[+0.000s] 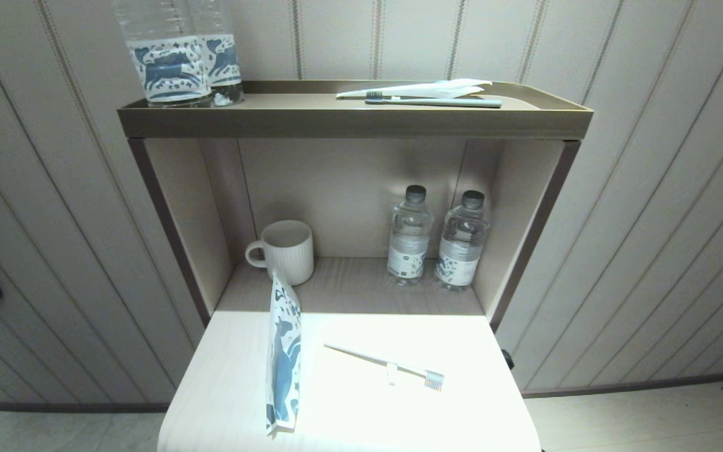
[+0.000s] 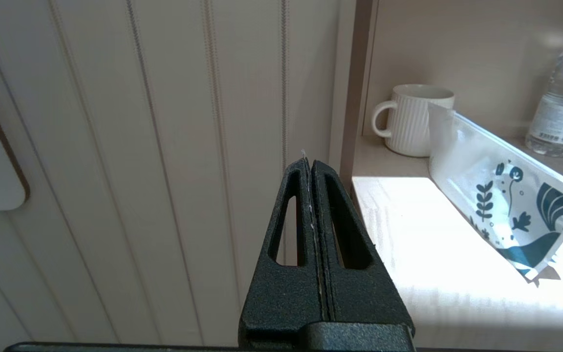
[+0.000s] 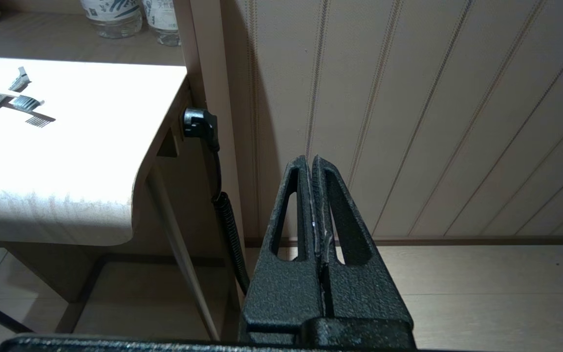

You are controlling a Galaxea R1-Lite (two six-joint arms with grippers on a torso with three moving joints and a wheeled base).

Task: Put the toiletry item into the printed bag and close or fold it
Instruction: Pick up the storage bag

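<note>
The slim white toothbrush (image 1: pixel 381 361) lies flat on the bright white tabletop (image 1: pixel 349 414), bristle head toward the right; its head end also shows in the right wrist view (image 3: pixel 12 100). To its left the printed bag (image 1: pixel 283 361) stands on its long edge, its blue-printed face also showing in the left wrist view (image 2: pixel 501 195). My left gripper (image 2: pixel 309 164) is shut and empty, off the table's left side, beside the wall. On the other side my right gripper (image 3: pixel 310 160) hangs shut and empty, beyond and below the table's right edge. Neither gripper appears in the head view.
A ribbed white mug (image 1: pixel 286 250) and two small water bottles (image 1: pixel 440 238) stand in the open shelf behind the tabletop. On the top shelf (image 1: pixel 349 119) are two horse-label bottles (image 1: pixel 176 53), a grey-green toothbrush (image 1: pixel 437 101) and a plain white wrapper (image 1: pixel 424 89). A black cable (image 3: pixel 225 215) hangs under the table's right side.
</note>
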